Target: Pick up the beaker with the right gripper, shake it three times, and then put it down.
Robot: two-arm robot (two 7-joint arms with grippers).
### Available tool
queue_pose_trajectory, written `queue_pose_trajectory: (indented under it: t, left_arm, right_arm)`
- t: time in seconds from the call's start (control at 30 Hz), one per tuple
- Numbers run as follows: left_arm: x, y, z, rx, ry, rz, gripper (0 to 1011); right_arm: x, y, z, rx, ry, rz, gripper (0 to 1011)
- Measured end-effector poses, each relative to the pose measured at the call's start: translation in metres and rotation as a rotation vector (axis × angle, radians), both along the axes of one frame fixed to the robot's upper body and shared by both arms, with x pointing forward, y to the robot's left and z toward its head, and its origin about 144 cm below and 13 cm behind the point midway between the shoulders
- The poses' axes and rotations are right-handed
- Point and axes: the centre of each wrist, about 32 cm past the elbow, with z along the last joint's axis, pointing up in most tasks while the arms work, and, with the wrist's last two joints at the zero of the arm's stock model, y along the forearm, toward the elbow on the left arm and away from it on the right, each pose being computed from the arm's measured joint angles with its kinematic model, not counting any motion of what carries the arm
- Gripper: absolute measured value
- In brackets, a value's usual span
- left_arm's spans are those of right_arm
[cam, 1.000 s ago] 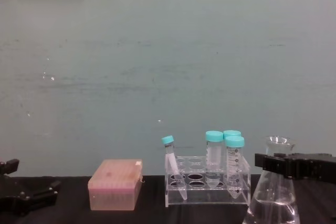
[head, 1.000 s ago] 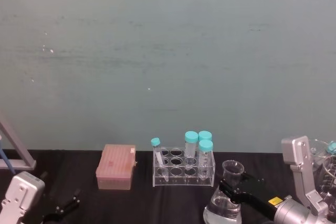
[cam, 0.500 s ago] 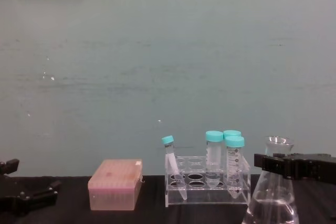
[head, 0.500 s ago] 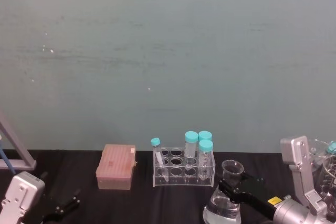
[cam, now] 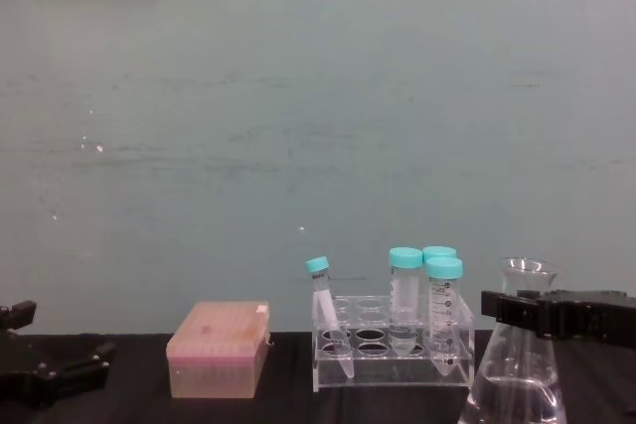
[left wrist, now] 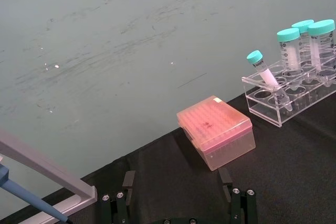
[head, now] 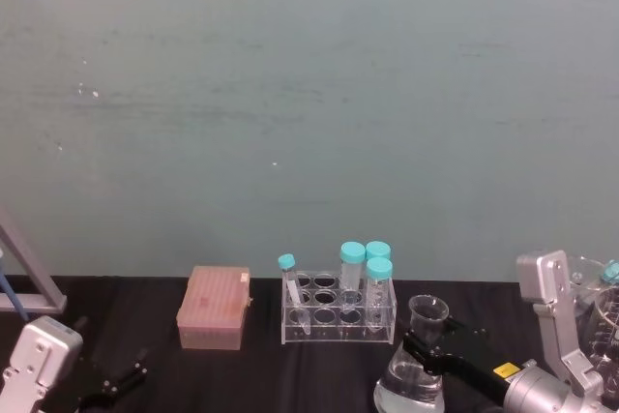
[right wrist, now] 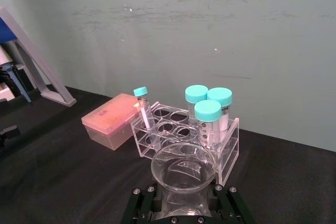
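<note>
At table right, right gripper (cam: 519, 311) clamped on beaker (cam: 519, 374) neck; shake gently, upright, clear of rack (cam: 392, 343). Left gripper (cam: 50, 376) open, parked.

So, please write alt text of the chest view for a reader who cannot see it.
The right gripper is clamped on the neck of the beaker, a clear flask with liquid, at the right. Beside it, a clear tube rack holds teal-capped tubes, with a pink box farther left. The left gripper rests low at the left edge.
</note>
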Motion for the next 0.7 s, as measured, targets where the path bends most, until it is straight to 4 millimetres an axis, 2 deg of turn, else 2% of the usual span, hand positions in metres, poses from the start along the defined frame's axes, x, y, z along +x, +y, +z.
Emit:
queue_pose_trajectory:
  t: [0.1,0.27,0.3,0.7]
  left_arm:
    - [0.0,0.0,0.0,0.0,0.0,0.0,1000]
    - [0.0,0.0,0.0,0.0,0.0,0.0,1000]
    - [0.0,0.0,0.0,0.0,0.0,0.0,1000]
    - [0.0,0.0,0.0,0.0,0.0,0.0,1000]
  right_arm:
    - [-0.0001,0.0001,0.0,0.0,0.0,0.0,465]
    - [-0.0002,0.0002,0.0002,0.001,-0.001,0.001,588]
    - [-0.0002,0.0002,0.0001,0.001,-0.001,0.001,650]
    - [-0.0002,0.0002,0.0001,0.0,0.0,0.001,985]
